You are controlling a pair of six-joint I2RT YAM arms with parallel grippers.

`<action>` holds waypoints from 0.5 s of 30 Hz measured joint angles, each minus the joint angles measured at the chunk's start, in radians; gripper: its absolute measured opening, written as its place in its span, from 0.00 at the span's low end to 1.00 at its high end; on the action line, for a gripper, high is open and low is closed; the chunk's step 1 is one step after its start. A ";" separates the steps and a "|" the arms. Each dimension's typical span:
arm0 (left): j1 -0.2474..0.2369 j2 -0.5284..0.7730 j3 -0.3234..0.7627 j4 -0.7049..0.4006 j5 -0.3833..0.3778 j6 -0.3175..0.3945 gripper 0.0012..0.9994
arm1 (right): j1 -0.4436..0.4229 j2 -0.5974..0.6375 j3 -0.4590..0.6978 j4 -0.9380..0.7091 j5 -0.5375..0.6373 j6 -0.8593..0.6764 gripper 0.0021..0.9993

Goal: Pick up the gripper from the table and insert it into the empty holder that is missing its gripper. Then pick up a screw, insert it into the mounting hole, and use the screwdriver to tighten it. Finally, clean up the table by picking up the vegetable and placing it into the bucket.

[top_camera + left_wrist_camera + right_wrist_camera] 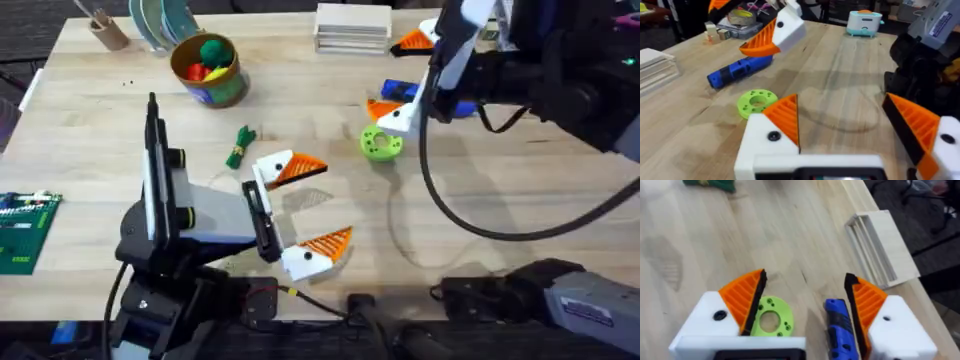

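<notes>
My right gripper (pixel 388 76) hangs open over the blue screwdriver (pixel 399 90) at the back right of the table (pixel 470 190). In the right wrist view the screwdriver (pixel 840 330) lies just inside one orange pad (pixel 867 302), and the jaws are wide apart. My left gripper (pixel 335 200) is open at the table's front middle, holding nothing. The green vegetable (pixel 241 146) lies left of it. The bucket (pixel 208 68) stands at the back left with toys inside. Each white finger block I see carries an orange pad. The loose gripper piece and the screw are out of view.
A flat green disc with holes (pixel 381 142) lies just in front of the screwdriver. A pale wooden block stack (pixel 352 25) sits at the back edge. A green circuit board (pixel 20 230) lies at the left edge. Black cable (pixel 450 215) loops across the right side.
</notes>
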 joint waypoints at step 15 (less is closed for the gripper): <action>0.000 0.002 0.248 -0.491 -0.481 -0.196 0.99 | 0.001 0.000 0.000 0.000 -0.068 0.050 0.99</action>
